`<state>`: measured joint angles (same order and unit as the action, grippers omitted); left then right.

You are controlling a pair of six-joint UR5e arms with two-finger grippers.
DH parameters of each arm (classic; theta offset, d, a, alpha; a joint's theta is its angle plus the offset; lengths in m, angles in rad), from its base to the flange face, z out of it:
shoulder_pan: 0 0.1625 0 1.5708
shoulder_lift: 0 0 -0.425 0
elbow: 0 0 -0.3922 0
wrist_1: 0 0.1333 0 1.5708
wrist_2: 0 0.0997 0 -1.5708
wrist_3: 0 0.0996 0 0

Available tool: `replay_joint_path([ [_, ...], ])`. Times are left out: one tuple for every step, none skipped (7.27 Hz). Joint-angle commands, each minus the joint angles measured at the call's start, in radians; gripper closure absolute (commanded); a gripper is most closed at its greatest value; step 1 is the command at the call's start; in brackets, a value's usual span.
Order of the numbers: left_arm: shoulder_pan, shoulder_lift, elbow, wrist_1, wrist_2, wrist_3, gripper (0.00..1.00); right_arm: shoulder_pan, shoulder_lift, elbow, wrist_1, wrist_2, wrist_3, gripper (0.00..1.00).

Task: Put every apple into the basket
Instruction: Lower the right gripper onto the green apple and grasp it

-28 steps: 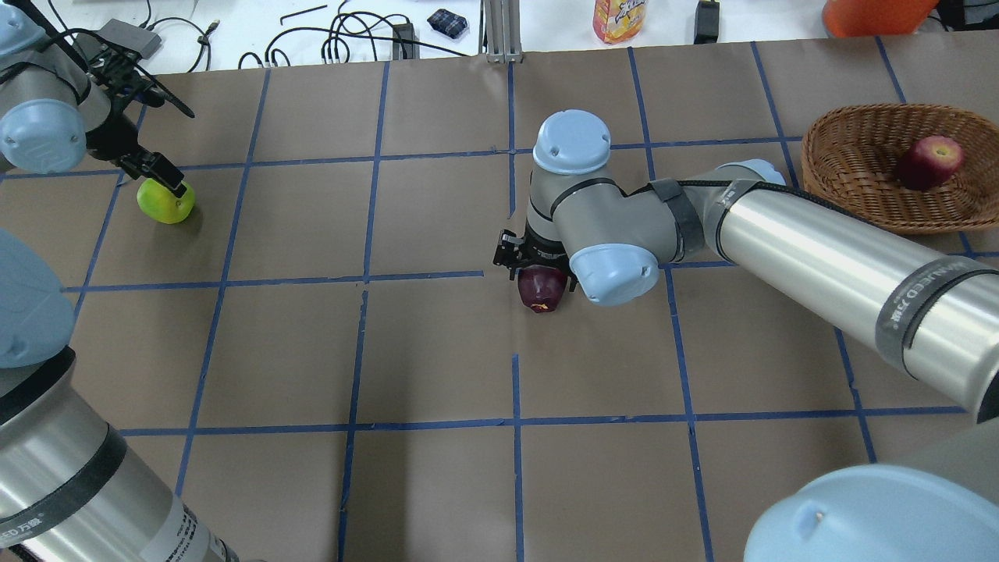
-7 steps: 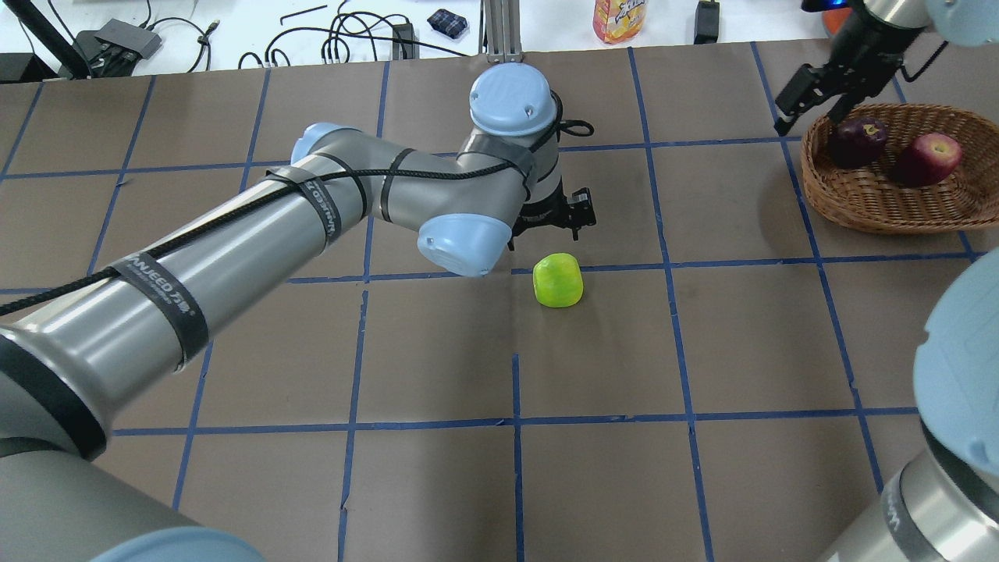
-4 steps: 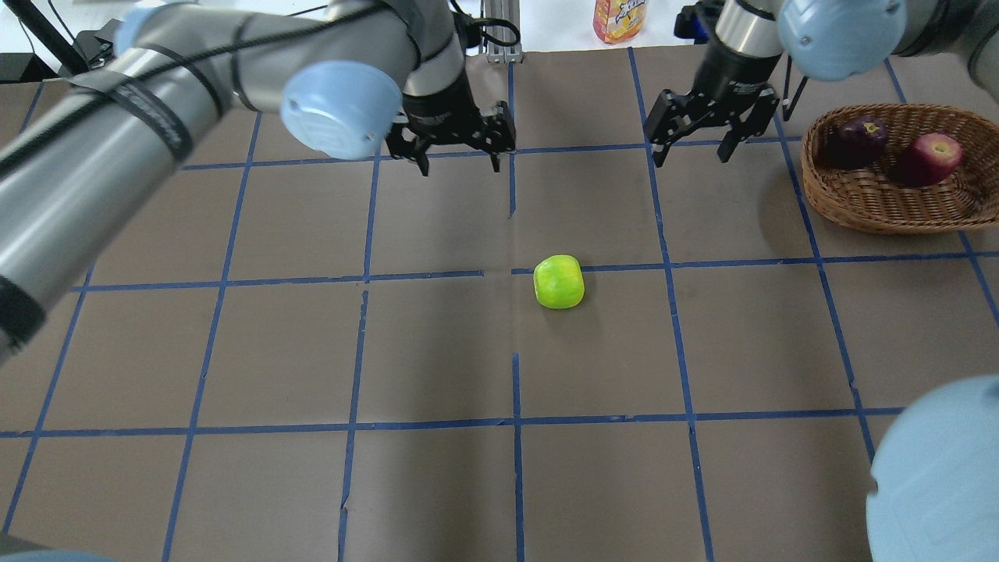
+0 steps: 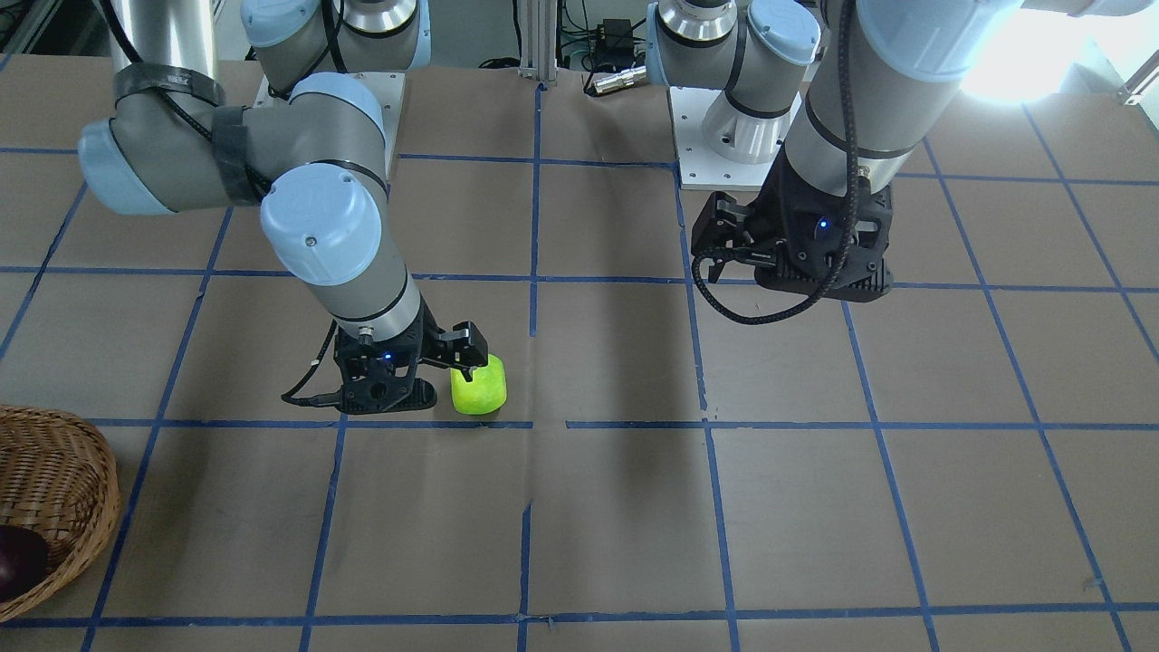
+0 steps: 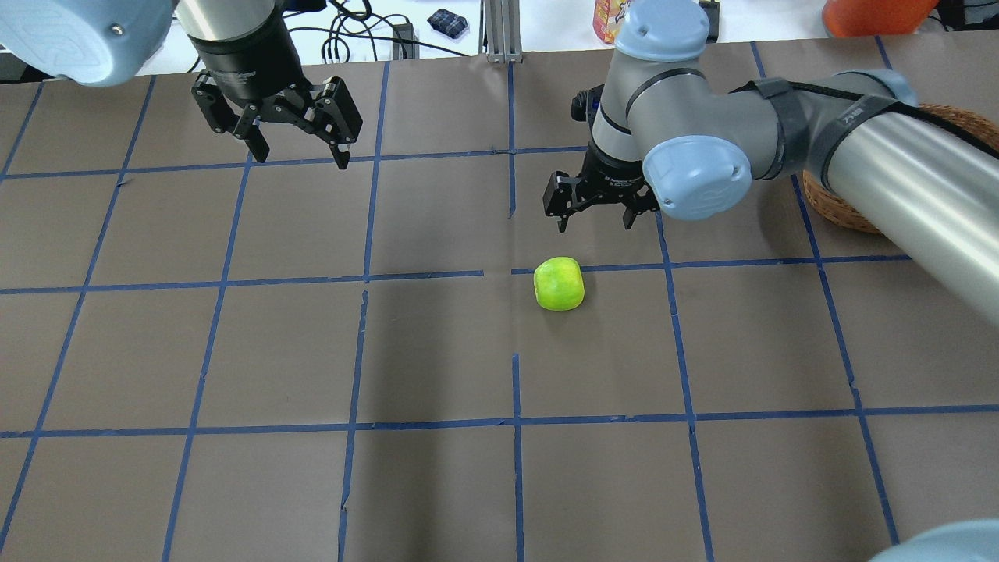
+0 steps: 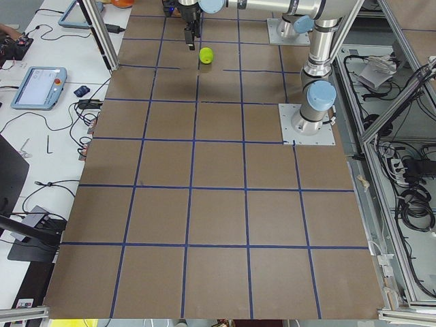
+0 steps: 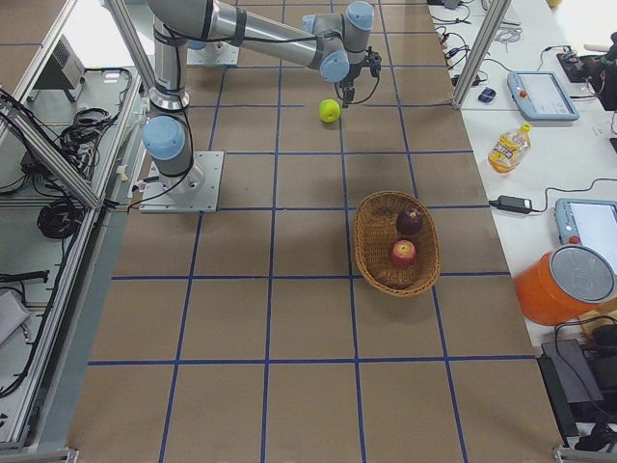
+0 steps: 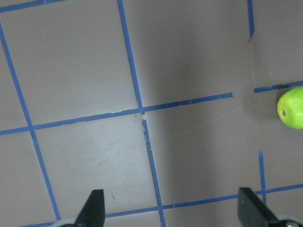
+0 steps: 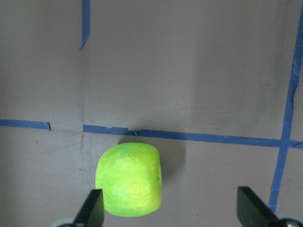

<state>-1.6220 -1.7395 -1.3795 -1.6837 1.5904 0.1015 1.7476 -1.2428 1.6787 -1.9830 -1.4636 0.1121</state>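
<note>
The lime green apple lies on the brown table near its middle. My right gripper is open and empty, hovering just above and beside it. In the right wrist view the green apple sits ahead of the open jaws, close to the left finger. My left gripper is open and empty, raised at the far left. The green apple shows at the right edge of its wrist view. The wicker basket holds the maroon apple and the red apple.
My right arm hides most of the basket in the overhead view. Blue tape lines grid the table. A bottle, an orange container, cables and tablets lie on the white bench beyond the table's far edge.
My right gripper has moved from near the basket to just over the green apple. My left gripper has pulled away to the left. The green apple has not moved.
</note>
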Motion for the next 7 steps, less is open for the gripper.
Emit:
replay_joint_path([
  [0.013, 0.018, -0.035, 0.004, -0.024, 0.011, 0.00, 0.041, 0.002, 0.048, -0.022, -0.053, 0.012, 0.00],
  [0.030, 0.017, -0.038, 0.031, -0.099, 0.014, 0.00, 0.062, 0.005, 0.079, -0.057, -0.054, 0.036, 0.00],
  [0.036, 0.029, -0.039, 0.042, -0.063, 0.007, 0.00, 0.070, 0.020, 0.107, -0.130, -0.052, 0.073, 0.00],
  [0.037, 0.043, -0.030, 0.044, -0.006, 0.007, 0.00, 0.072, 0.034, 0.130, -0.163, -0.050, 0.099, 0.00],
  [0.034, 0.025, -0.033, 0.050, -0.009, 0.003, 0.00, 0.084, 0.039, 0.137, -0.175, -0.049, 0.107, 0.00],
  [0.034, 0.012, -0.038, 0.050, -0.016, 0.009, 0.00, 0.098, 0.052, 0.150, -0.213, -0.049, 0.115, 0.00],
  [0.040, 0.011, -0.047, 0.050, -0.018, 0.018, 0.00, 0.107, 0.071, 0.171, -0.274, -0.049, 0.118, 0.02],
])
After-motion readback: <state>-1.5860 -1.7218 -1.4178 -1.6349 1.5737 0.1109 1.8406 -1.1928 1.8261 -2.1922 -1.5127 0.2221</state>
